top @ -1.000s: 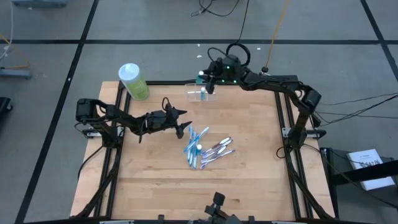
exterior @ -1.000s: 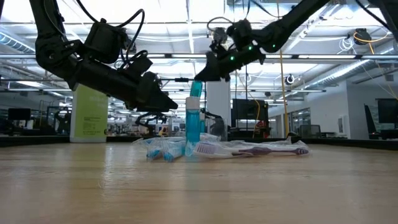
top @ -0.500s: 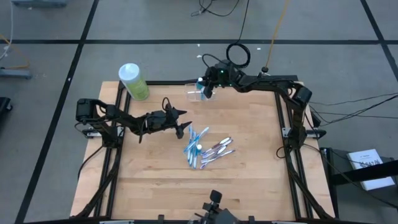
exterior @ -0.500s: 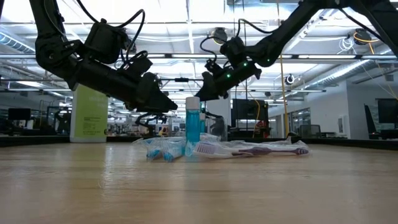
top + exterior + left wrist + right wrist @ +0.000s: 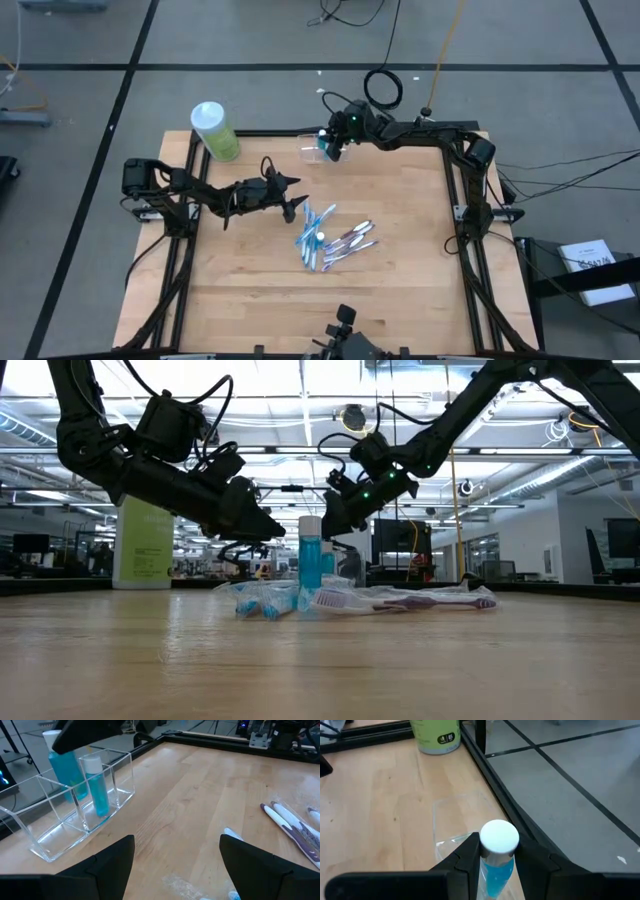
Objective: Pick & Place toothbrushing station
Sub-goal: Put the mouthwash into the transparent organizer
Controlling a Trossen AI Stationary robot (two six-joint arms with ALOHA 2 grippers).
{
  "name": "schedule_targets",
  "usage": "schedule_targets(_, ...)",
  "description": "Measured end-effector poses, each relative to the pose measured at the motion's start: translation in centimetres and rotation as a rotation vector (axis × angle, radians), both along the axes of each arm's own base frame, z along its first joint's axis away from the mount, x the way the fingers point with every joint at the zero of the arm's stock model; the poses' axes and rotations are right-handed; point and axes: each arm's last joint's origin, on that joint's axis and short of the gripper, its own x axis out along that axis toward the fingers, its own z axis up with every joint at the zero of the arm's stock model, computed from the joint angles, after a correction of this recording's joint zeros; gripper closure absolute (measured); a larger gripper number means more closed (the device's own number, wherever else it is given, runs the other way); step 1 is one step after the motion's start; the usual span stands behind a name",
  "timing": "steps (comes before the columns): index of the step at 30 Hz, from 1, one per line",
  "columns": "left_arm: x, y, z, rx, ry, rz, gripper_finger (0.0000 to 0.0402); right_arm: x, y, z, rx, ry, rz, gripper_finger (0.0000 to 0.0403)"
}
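Note:
A clear plastic organizer with compartments stands at the table's far edge; it also shows in the left wrist view. One small blue bottle with a white cap stands upright in it. My right gripper is shut on a second blue bottle over the organizer. Blue, white and purple toothbrushes in clear wrappers lie in a pile at mid-table. My left gripper is open and empty, above the table just left of the pile. My right gripper pinches the second bottle's neck, just under its white cap, between its two fingers. The fingers slant down from the table's right and far side. The bottle is upright, its lower end down inside the organizer; whether it rests there I cannot tell.
A light-green bottle with a white cap stands at the table's far left corner. The black frame rails run along the table's edges. Bare wood lies toward the near edge.
My right gripper has gone down and a little toward the table's left edge with the blue bottle, which has come from a tilt above the organizer to upright and lower, beside the standing bottle. The left arm has kept still.

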Motion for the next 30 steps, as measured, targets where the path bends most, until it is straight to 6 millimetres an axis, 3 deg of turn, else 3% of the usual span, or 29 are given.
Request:
schedule_targets(17,0.0,0.0,0.0,-0.001,-0.001,0.0,0.0105,-0.51,-0.27,-0.53,-0.015,0.076,-0.035,0.0311)
schedule_targets(30,0.0,0.0,0.0,-0.001,-0.001,0.0,0.0105,-0.53,-0.27,-0.57,-0.007,0.078,-0.039,0.0277)
